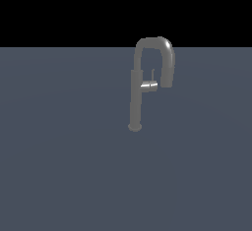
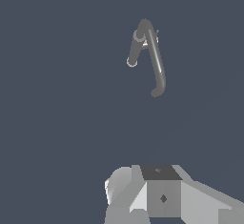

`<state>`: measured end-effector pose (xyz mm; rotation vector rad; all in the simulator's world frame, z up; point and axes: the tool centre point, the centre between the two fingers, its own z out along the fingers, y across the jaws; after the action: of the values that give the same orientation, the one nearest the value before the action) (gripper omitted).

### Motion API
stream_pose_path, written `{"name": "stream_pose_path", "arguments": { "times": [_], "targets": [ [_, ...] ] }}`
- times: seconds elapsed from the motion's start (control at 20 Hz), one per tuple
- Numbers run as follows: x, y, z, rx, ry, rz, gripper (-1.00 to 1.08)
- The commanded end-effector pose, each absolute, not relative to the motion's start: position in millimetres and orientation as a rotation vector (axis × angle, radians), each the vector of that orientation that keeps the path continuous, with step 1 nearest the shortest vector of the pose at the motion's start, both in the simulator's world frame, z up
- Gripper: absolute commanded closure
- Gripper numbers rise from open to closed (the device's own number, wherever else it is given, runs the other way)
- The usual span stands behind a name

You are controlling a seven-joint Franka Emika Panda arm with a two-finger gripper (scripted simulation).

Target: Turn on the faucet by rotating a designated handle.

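Observation:
The faucet [image 1: 136,95] is dark grey, with a straight column on a round base and an inverted-U spout ending in a thicker nozzle [image 1: 168,75]. The handle [image 1: 149,85] is a short shiny light-grey stub on the column's side facing the nozzle, with a thin lever rod [image 1: 153,74] pointing up. In the wrist view the faucet [image 2: 153,58] appears small and far off, with the handle [image 2: 147,42] only a pale glint. Grey parts of my gripper [image 2: 162,197] show at the edge of the wrist view, far from the faucet. Its fingertips do not show. The arm is not in the exterior view.
The faucet stands on a flat blue-grey floor [image 1: 64,166] that runs to a black background. No other object is in view.

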<state>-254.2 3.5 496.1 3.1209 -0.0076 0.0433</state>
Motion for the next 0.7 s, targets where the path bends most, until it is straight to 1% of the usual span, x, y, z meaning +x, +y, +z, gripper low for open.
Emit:
{"name": "stream_pose_path", "arguments": {
  "times": [0.0,0.35,0.65],
  "targets": [
    [-254.2,3.5,496.1,3.121,-0.008,0.043,1.08],
    [-248.1,3.5,496.0,3.134,-0.029,0.017,1.08],
    [-233.0,3.3,495.4,3.166,-0.082,-0.051,1.08]
  ]
}}
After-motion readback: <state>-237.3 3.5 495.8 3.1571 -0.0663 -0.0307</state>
